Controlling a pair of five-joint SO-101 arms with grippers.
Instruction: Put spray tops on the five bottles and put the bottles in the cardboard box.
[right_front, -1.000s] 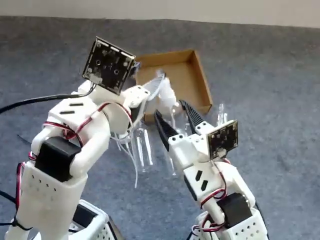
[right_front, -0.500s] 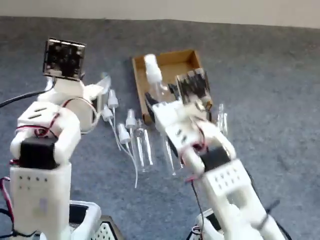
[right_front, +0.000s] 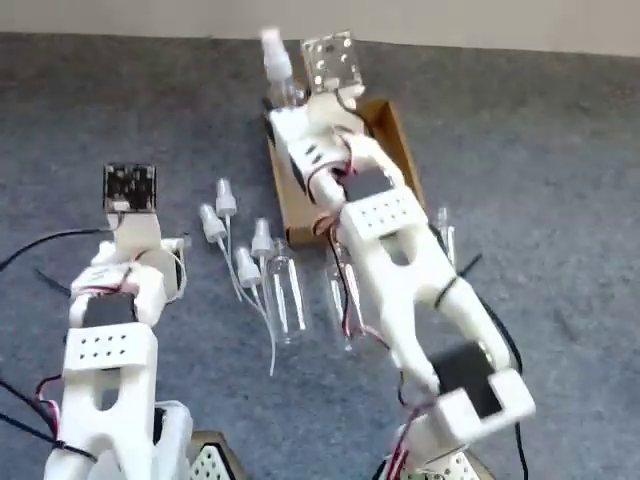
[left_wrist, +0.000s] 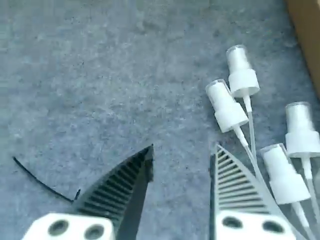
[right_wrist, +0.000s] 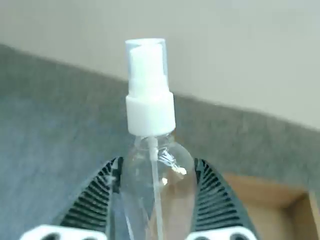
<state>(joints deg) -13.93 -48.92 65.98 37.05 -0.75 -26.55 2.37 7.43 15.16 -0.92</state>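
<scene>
Holding a capped bottle (right_wrist: 152, 180) upright, the jaws of the right arm (right_front: 390, 220) hang over the far end of the cardboard box (right_front: 406, 170); grey surface (right_front: 540, 150) spreads to either side. Jaws of the left arm (right_front: 110, 340) stand part open, just beside four spray tops (left_wrist: 227, 105). Uncapped bottles (right_front: 283, 295) lie between the arms; a pale wall (right_front: 480, 20) stands behind.

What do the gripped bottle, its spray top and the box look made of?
The bottle looks like clear glossy plastic, possibly glass: dip tube shows through, bright highlights. Its spray top: opaque white smooth plastic. The cardboard box: matte brown cardboard.
</scene>
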